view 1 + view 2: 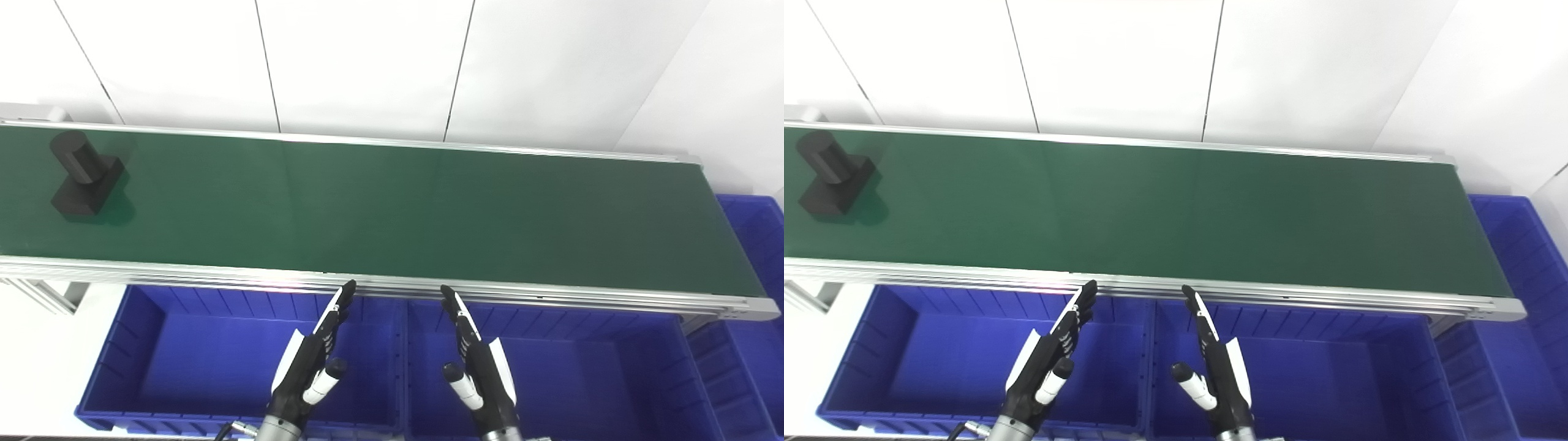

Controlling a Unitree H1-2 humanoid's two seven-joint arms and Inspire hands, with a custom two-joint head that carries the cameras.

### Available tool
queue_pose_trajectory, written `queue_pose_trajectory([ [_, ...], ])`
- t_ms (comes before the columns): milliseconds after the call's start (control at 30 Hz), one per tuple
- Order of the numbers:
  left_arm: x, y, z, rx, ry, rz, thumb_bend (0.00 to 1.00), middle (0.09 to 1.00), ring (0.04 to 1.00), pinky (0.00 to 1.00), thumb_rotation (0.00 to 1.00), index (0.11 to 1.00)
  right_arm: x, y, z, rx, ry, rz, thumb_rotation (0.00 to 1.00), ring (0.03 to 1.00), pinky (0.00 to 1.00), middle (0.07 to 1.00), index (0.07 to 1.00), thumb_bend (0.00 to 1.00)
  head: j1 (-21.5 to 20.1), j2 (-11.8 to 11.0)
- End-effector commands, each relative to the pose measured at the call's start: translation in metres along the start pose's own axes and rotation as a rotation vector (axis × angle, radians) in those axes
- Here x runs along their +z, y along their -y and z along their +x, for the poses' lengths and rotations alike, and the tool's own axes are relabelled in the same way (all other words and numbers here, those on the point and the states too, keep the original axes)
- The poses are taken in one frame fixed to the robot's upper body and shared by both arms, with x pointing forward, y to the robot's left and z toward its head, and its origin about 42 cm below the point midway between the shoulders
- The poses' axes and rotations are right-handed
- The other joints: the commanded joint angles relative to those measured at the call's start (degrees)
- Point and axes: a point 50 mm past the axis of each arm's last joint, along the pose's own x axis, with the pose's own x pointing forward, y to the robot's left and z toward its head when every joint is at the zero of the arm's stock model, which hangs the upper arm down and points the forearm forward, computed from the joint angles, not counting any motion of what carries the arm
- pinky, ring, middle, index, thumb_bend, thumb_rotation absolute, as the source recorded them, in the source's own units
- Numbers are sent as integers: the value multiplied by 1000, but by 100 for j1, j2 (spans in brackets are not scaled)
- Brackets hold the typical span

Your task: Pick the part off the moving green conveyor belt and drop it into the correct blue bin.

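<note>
The black part (82,177) sits far left on the green conveyor belt (392,208), while the left robot hand (312,367) and right robot hand (478,367) hover spread and empty over the blue bins (141,324), so a late reach could miss it.

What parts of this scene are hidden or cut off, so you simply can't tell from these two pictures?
- Conveyor belt: its left end runs off the left edge in both views.
- Black part: underside hidden; fine detail lost in its dark colour.
- Left hand and right hand: arms cut by the bottom edge.
- Far-right blue bin: cropped by the right edge; belt frame covers part of it.
</note>
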Motion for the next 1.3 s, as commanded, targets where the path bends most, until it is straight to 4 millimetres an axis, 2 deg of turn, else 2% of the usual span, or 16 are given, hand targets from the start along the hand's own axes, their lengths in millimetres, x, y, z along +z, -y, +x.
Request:
queue_pose_trajectory([
  [0,11,2,5,-8,64,-7,952,1000,1000,1000,982,973,10,-1,6,-6,66,6,955,977,997,987,972,897,1,-7],
  [400,11,0,7,-7,67,33,927,1000,1000,1000,1000,975,9,-1,7,-7,64,9,954,970,992,982,968,900,-6,-15],
  [667,10,0,9,-8,66,37,852,1000,1000,1000,1000,972,10,-1,7,-5,63,18,951,968,990,980,967,898,-9,-15],
  [767,11,1,9,-3,67,31,748,1000,1000,1000,1000,963,10,-1,7,-5,63,15,960,965,985,981,970,898,-9,-15],
  [967,10,0,10,-1,67,27,700,1000,1000,1000,1000,962,10,-1,7,-7,62,19,959,967,985,980,967,898,-9,-15],
  [1067,10,1,10,1,65,33,702,1000,1000,1000,1000,960,9,-1,7,-7,59,19,957,966,985,979,967,898,11,-85],
  [1167,6,1,10,-1,50,25,705,1000,1000,1000,1000,962,5,-1,6,-6,44,21,948,977,990,980,967,909,119,-287],
  [1200,5,2,10,0,48,25,705,1000,1000,1000,1000,962,4,-1,6,-6,41,21,945,979,991,981,967,911,119,-287],
  [1233,3,3,10,-3,40,12,705,1000,1000,1000,1000,962,3,0,6,-6,35,18,944,981,991,981,967,912,241,-447],
  [1267,2,3,10,-5,36,2,711,1000,1000,1000,990,961,1,0,5,-7,31,16,944,981,988,979,967,917,241,-447],
])
